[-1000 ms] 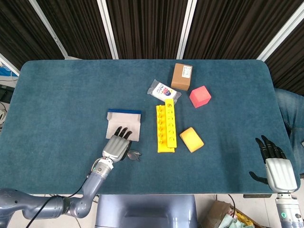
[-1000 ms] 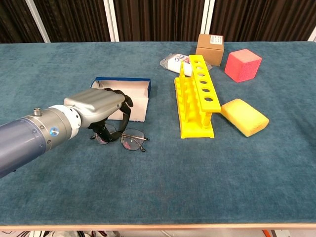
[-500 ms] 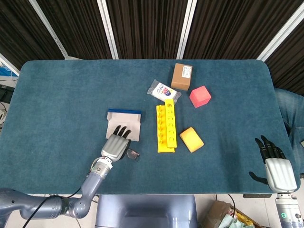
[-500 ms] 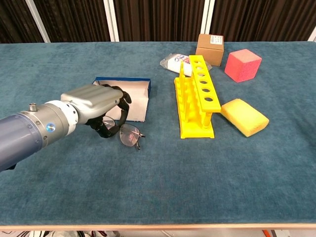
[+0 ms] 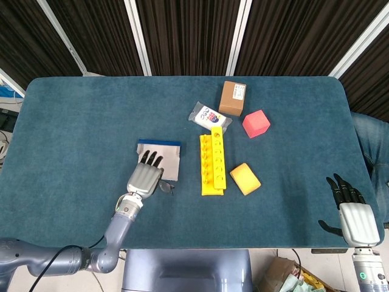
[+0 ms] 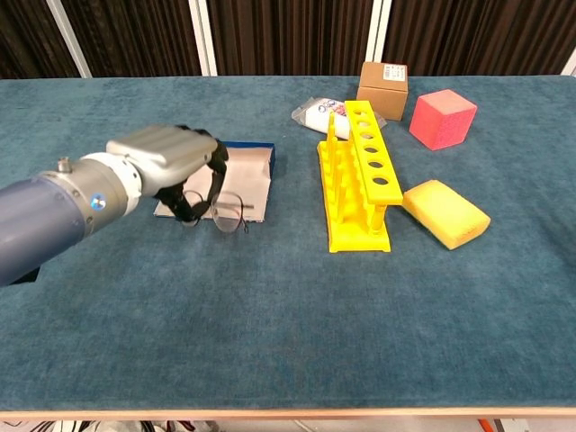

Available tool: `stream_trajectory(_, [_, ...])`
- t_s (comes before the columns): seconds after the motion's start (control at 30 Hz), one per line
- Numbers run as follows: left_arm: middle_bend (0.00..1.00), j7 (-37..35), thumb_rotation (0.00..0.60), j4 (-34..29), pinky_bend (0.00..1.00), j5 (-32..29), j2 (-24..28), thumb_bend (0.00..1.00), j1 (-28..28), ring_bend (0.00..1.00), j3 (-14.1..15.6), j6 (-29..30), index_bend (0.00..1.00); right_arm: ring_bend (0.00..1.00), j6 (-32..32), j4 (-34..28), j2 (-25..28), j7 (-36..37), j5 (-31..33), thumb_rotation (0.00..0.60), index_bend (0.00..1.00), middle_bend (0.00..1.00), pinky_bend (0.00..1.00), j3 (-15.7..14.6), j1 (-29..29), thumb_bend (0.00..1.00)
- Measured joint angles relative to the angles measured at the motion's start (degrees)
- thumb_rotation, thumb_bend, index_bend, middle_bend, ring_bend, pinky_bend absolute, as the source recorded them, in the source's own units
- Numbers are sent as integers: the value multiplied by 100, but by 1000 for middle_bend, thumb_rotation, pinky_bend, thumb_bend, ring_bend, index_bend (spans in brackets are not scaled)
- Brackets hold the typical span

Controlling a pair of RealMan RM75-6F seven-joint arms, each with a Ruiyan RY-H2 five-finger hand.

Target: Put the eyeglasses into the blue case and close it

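Your left hand (image 6: 166,166) grasps the eyeglasses (image 6: 219,212), lifted off the table (image 6: 288,315) and hanging just over the near edge of the open blue case (image 6: 256,175); the case lies just left of the yellow rack (image 6: 360,175); your right hand (image 5: 351,212), far right of the rack at the table's near edge, holds nothing, fingers spread.

We find no text we can read. The brown cardboard box (image 5: 233,98) carries a white label with dark print, too small to make out. The white packet (image 5: 209,116) beside it shows a purple and dark printed mark, also illegible to us in both views.
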Motion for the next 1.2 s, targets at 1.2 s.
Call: stream_trajectory(1.2, [135,504,600,2943,0,-1373,-1363,446,-1136,0,-938,-380,563,112,-89,-50,23,30,101,600,0,0,187,-1,7,115])
